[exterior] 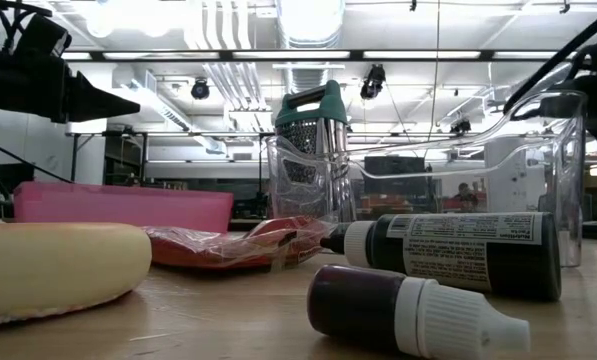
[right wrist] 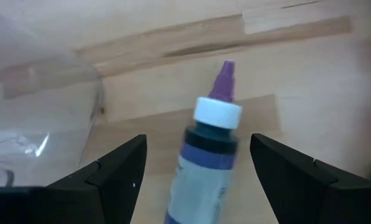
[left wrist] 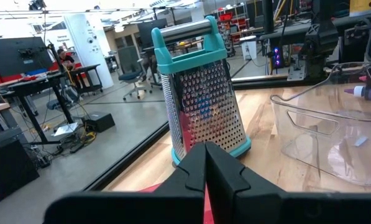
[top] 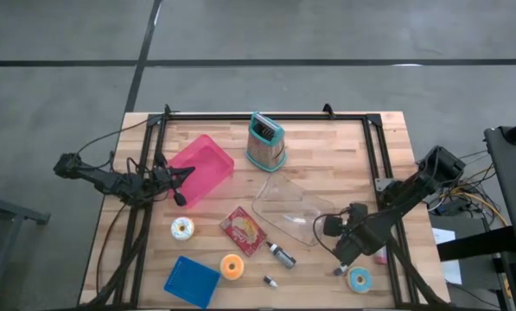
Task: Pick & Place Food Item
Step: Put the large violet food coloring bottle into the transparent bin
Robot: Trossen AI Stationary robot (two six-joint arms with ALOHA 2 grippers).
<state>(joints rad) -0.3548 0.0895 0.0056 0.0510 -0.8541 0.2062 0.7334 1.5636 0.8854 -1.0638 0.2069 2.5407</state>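
The right gripper [right wrist: 197, 165] hangs low over the table's [top: 344, 147] right front area, fingers spread wide and holding nothing, with a dark dropper bottle [right wrist: 205, 158] lying between them, its purple tip pointing away. A clear plastic container [top: 292, 207] sits just beside it, crowding that side. The blue-frosted donut [top: 359, 278] lies near the front right edge. The left gripper [top: 178, 178] waits with fingers pressed together over the pink bin [top: 203, 168], facing the teal grater [left wrist: 201, 93]. Bare wood lies behind the bottle.
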